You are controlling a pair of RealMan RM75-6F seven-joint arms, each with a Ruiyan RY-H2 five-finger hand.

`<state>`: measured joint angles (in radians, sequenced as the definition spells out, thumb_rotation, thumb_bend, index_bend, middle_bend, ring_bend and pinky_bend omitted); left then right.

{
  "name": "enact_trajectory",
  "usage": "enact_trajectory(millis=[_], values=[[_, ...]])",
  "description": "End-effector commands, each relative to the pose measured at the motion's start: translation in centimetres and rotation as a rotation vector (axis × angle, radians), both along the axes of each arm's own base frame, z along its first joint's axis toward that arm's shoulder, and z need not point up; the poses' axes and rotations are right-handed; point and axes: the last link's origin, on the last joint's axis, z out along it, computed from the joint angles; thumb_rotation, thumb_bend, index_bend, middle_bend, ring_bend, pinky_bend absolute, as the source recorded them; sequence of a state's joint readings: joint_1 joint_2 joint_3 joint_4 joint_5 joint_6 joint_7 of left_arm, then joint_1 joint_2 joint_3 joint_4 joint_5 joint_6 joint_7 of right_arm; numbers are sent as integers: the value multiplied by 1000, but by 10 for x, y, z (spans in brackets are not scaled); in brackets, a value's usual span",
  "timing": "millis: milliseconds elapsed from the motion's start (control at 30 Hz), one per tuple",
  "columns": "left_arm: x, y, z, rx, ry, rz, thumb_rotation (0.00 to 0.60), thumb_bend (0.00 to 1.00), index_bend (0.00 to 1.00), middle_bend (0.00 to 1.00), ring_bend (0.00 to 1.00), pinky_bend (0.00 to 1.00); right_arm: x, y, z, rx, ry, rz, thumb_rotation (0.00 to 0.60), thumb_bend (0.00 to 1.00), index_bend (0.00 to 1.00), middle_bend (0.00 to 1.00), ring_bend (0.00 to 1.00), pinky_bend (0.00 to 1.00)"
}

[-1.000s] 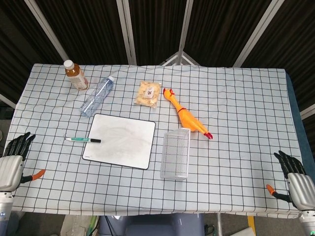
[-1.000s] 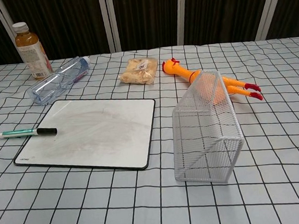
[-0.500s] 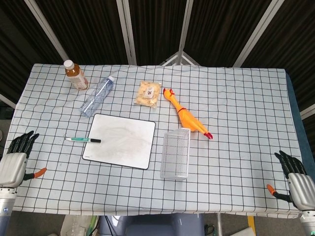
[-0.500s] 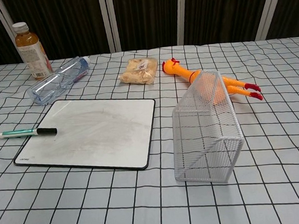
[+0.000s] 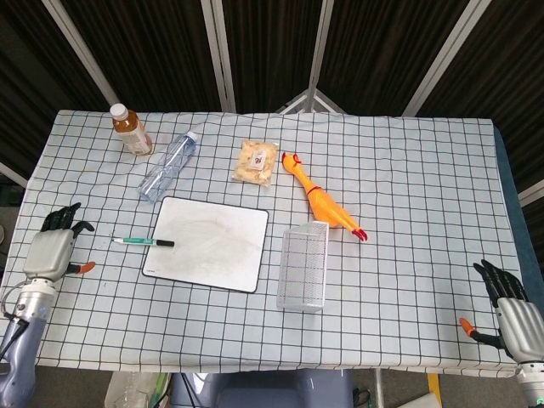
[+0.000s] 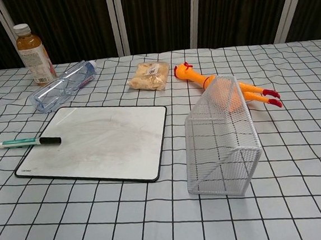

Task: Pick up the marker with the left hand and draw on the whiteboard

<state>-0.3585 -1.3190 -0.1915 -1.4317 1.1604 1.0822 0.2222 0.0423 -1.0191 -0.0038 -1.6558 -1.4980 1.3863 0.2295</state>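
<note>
1. The marker (image 5: 143, 242) lies flat on the tabletop (image 5: 408, 187) near the left edge, its black cap end resting over the left border of the whiteboard (image 5: 206, 243); nothing holds it
2. The whiteboard lies flat in the left half of the tabletop, with faint grey smears on its surface
3. The left hand (image 5: 55, 246) hovers at the left edge, just beside the marker's pale end but apart from it, fingers spread and empty
4. The right hand (image 5: 508, 306) sits at the near right corner, fingers apart, holding nothing
5. A white wire basket (image 5: 303, 266) lies tipped on its side just right of the whiteboard
6. A rubber chicken (image 5: 321, 196) lies beyond the basket, a snack bag (image 5: 257, 161) to its left
7. A clear plastic bottle (image 5: 167, 165) lies on its side beyond the whiteboard; a tea bottle (image 5: 131, 129) stands upright at the far left corner
</note>
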Motion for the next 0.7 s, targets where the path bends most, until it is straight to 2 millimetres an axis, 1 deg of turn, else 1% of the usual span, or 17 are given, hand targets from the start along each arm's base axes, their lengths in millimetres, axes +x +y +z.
enact_trajectory(millis=[33,67,100,167,300,467,700], values=[[6,22,-17,-30,20,0,600,318,437,0,0,0,0,-1,0,0,-6,-3,600,268,0,0,0,0],[7,25,-20,-39,25,-2,600,330,444,0,0,0,0,-1,0,0,-8,-5,600,268,0,0,0,0],[10,32,-28,-57,33,-7,600,338,449,0,0,0,0,-2,0,0,-12,-7,600,268,0,0,0,0],[12,38,-34,-70,38,-9,600,356,459,0,0,0,0,-2,0,0,-16,-10,600,268,0,0,0,0],[16,53,-53,-105,60,-8,600,378,466,1,0,0,-1,-4,1,0,-25,-17,600,268,0,0,0,0],[23,64,-70,-134,52,-7,600,413,467,3,0,0,-1,-5,2,1,-31,-22,600,268,0,0,0,0],[34,70,-86,-165,30,-13,600,422,480,3,0,0,-1,-7,3,-2,-35,-21,600,268,0,0,0,0]])
